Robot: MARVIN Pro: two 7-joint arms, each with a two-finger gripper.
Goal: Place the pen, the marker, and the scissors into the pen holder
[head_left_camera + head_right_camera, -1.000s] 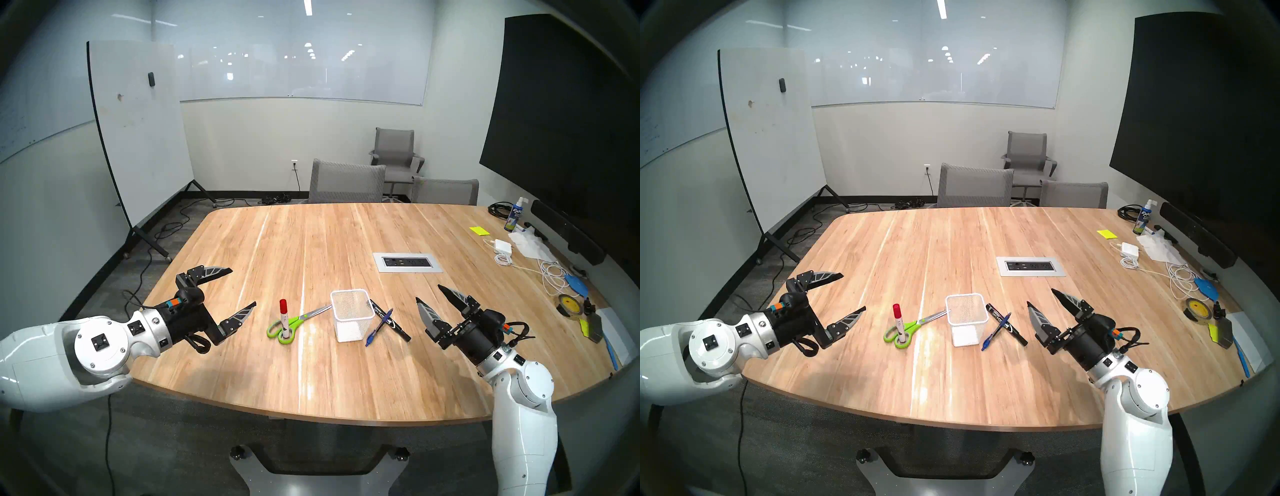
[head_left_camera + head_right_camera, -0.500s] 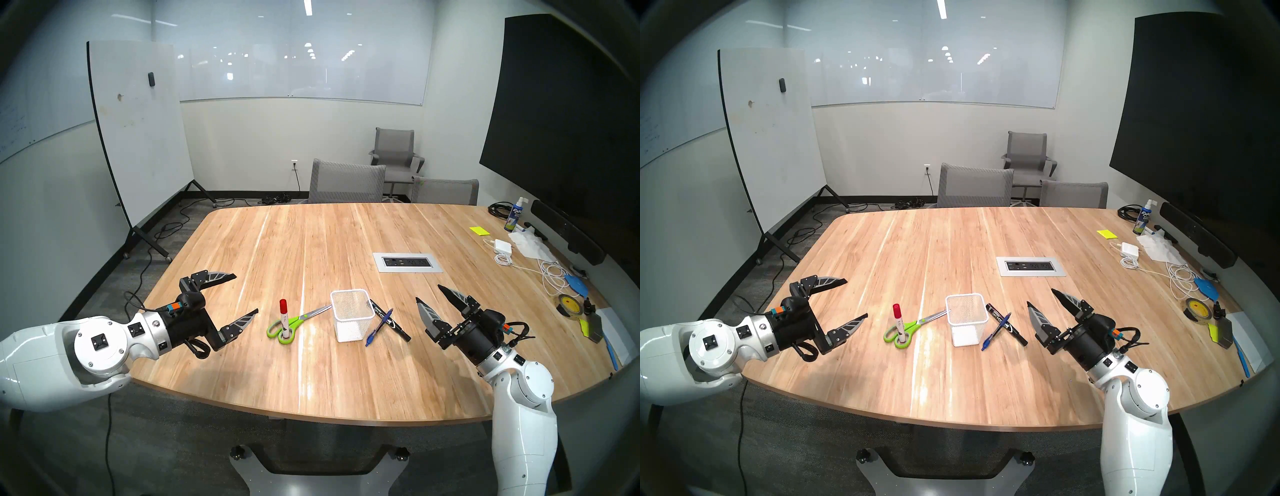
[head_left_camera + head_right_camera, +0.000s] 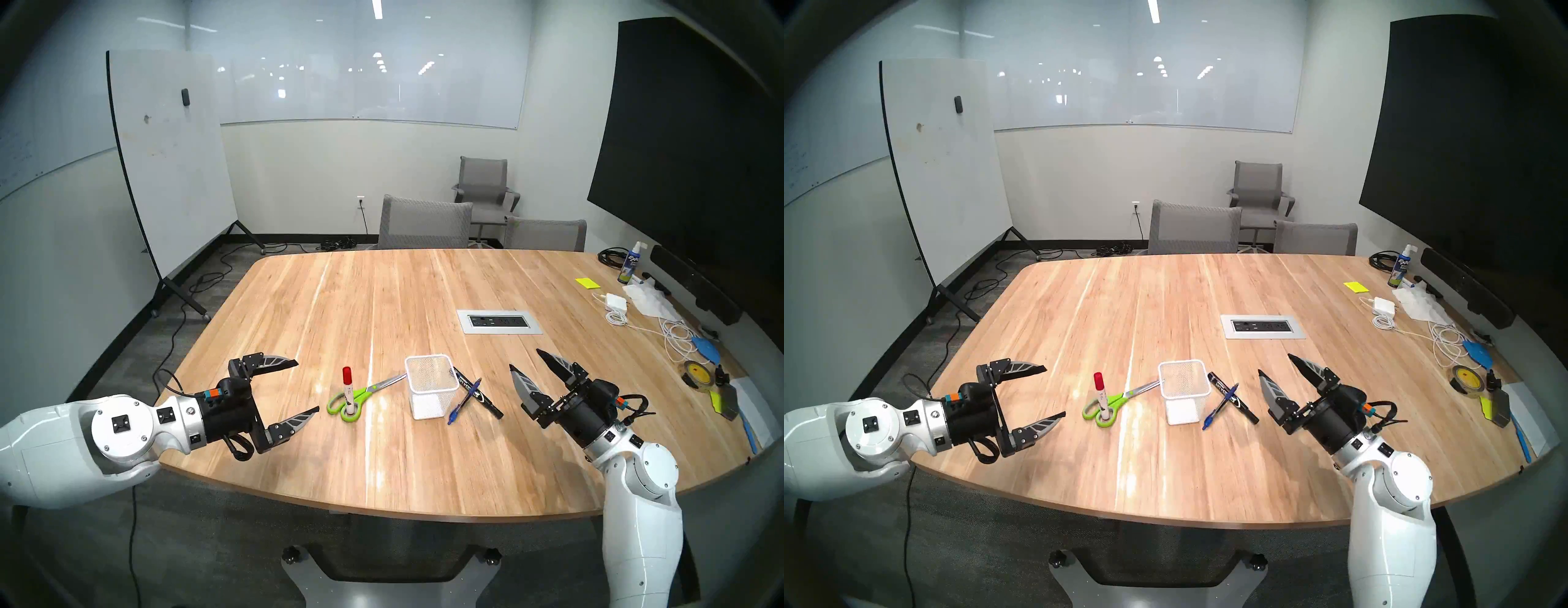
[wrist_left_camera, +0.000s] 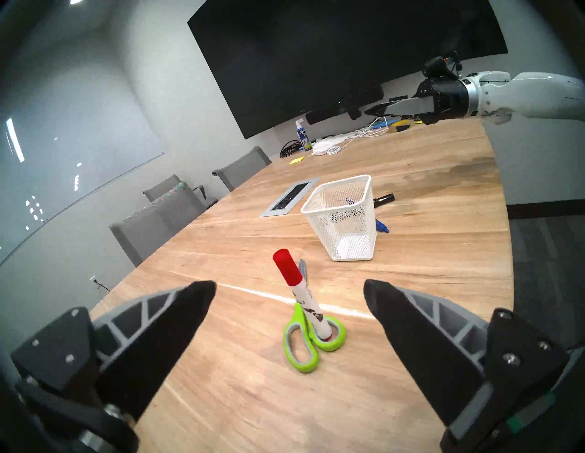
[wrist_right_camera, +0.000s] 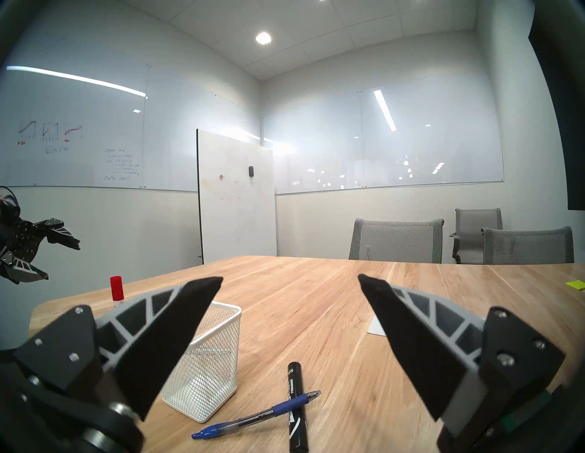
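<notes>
The pale wooden desk (image 3: 424,446) carries everything. Over its left edge the left hand (image 3: 306,385) hangs with its black fingers spread wide and nothing between them, aimed toward the scissors; over the right side the right hand (image 3: 526,358) is likewise spread and empty, tips toward the far left.

The white wire-mesh pen holder (image 3: 432,388) stands upright mid-desk, its square mouth up. Left of it the scissors with lime-green handle loops and silver blades (image 3: 360,395) lie flat, blade tips pointing at the holder, loops toward the robot. A white marker with a red cap (image 3: 348,390) stands upright inside one loop, cap up.

Right of the holder lies the thick black marker with white lettering (image 3: 477,392), and the slim blue ballpoint pen (image 3: 464,401) lies across it.

The right wrist view shows the pen's (image 5: 256,416) tip pointing right and "PERMANENT" on the black marker (image 5: 297,408). The left wrist view shows the red-capped marker's (image 4: 300,297) base within the scissors' (image 4: 311,344) right-hand loop.
</notes>
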